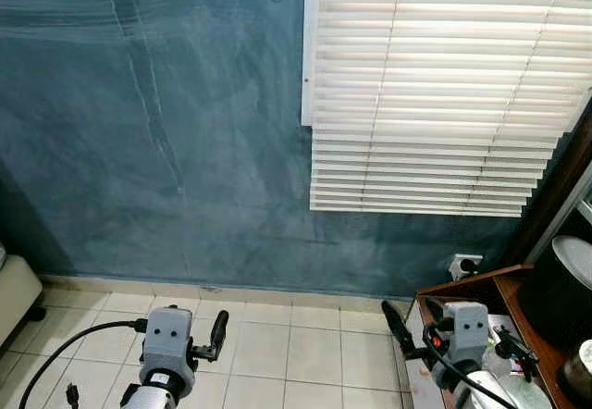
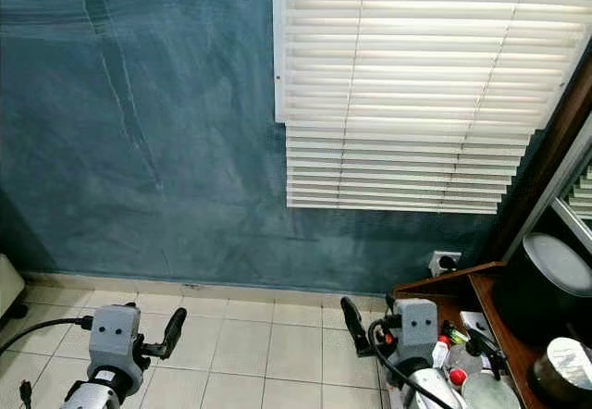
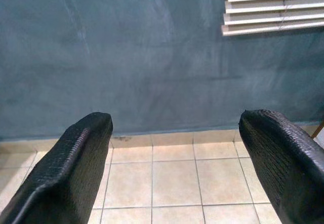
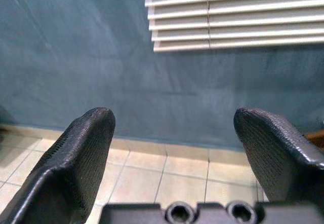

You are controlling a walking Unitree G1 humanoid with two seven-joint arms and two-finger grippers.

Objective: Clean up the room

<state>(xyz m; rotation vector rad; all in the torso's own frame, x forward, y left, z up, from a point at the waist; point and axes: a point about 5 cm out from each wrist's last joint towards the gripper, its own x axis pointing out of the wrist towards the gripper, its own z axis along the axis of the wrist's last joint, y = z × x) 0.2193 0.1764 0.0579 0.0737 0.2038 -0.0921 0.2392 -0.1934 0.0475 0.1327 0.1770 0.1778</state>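
The teal wall (image 1: 166,150) fills 12 o'clock, white blinds (image 1: 444,94) at 1, pale floor tiles (image 1: 277,344) below. Clutter to tidy sits on the wooden desk (image 2: 481,293) at 4 o'clock, so the robot should probably turn right before reaching. Left gripper (image 3: 174,168) and right gripper (image 4: 174,163) are both spread wide, holding nothing, over the tiles.
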